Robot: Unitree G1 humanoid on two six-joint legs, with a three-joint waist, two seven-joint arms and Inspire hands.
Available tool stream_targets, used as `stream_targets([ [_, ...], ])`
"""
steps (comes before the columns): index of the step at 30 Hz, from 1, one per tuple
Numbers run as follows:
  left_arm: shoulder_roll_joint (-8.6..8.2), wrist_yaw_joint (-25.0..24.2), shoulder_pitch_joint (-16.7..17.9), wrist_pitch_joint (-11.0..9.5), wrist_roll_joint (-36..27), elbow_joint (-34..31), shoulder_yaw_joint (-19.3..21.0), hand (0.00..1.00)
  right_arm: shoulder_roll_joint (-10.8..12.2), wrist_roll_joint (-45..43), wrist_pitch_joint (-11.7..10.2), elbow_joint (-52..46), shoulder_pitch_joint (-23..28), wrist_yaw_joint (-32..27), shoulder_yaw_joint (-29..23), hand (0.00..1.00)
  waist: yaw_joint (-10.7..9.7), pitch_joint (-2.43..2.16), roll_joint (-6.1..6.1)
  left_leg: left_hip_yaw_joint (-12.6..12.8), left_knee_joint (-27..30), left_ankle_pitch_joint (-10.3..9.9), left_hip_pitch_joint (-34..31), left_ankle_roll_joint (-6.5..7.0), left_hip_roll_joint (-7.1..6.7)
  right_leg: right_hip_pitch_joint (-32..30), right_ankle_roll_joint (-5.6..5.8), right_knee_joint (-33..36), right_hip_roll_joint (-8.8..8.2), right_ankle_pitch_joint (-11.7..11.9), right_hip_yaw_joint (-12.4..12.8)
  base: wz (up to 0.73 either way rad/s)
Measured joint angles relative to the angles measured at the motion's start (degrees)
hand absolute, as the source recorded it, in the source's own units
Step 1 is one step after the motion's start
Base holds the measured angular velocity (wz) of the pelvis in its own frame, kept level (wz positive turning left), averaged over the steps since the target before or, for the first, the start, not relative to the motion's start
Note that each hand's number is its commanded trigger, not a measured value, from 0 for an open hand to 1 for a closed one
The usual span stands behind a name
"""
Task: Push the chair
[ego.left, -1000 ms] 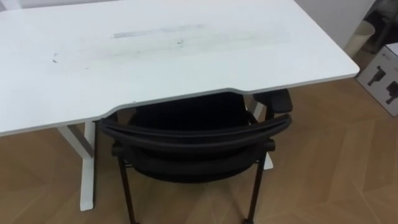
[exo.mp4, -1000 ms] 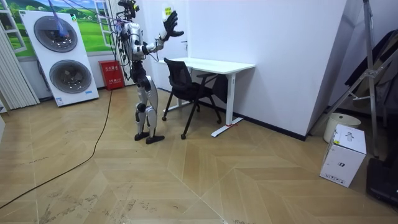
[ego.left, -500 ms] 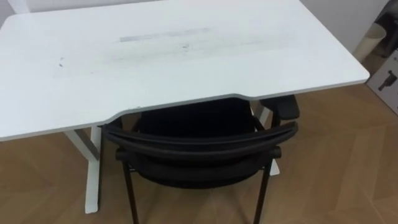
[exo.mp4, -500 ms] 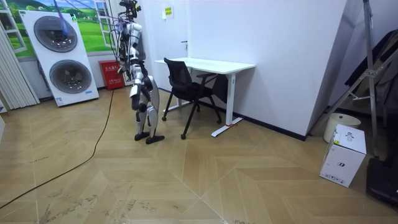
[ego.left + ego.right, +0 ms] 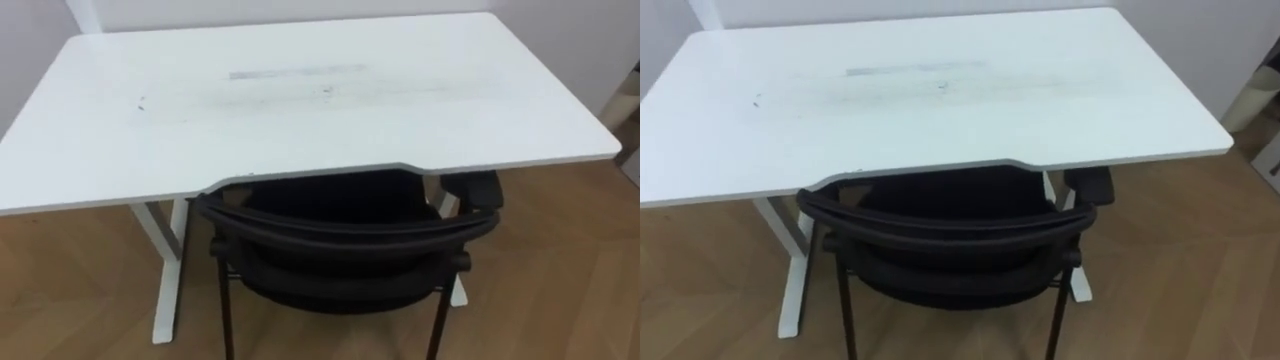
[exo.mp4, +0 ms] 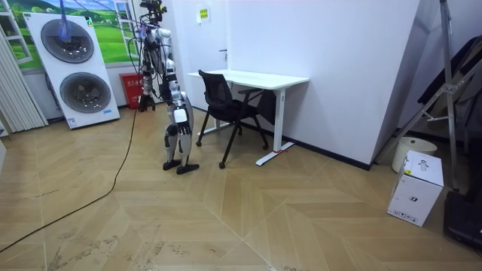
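In the room view I stand just behind the black mesh-backed chair [image 5: 340, 235], facing the white rectangular desk [image 5: 300, 100]. My right hand [image 6: 181, 114] hangs low by my hip, too small there for me to tell whether its fingers are apart or curled. From my head, the chair sits straight ahead with its seat partly under the desk. Its curved top rail runs left to right across me, so I judge the push goes straight forward.

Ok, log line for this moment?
robot: standing behind chair | chair: seat partly under white desk, backrest outside the desk edge | contact: nothing touching the backrest
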Motion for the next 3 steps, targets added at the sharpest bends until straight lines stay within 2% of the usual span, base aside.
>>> stream_targets([
  [3,0.00,-2.1,-1.7,1.3,0.0,-0.3,-1.8,0.00,0.0,0.2,1.1,0.0,-1.3,1.8,2.0,0.00,0.1,0.04,0.05,0.0,0.0,0.0,-0.2,0.04,0.09,-0.2,0.00,-0.5,0.17,0.1,0.0,0.02],
])
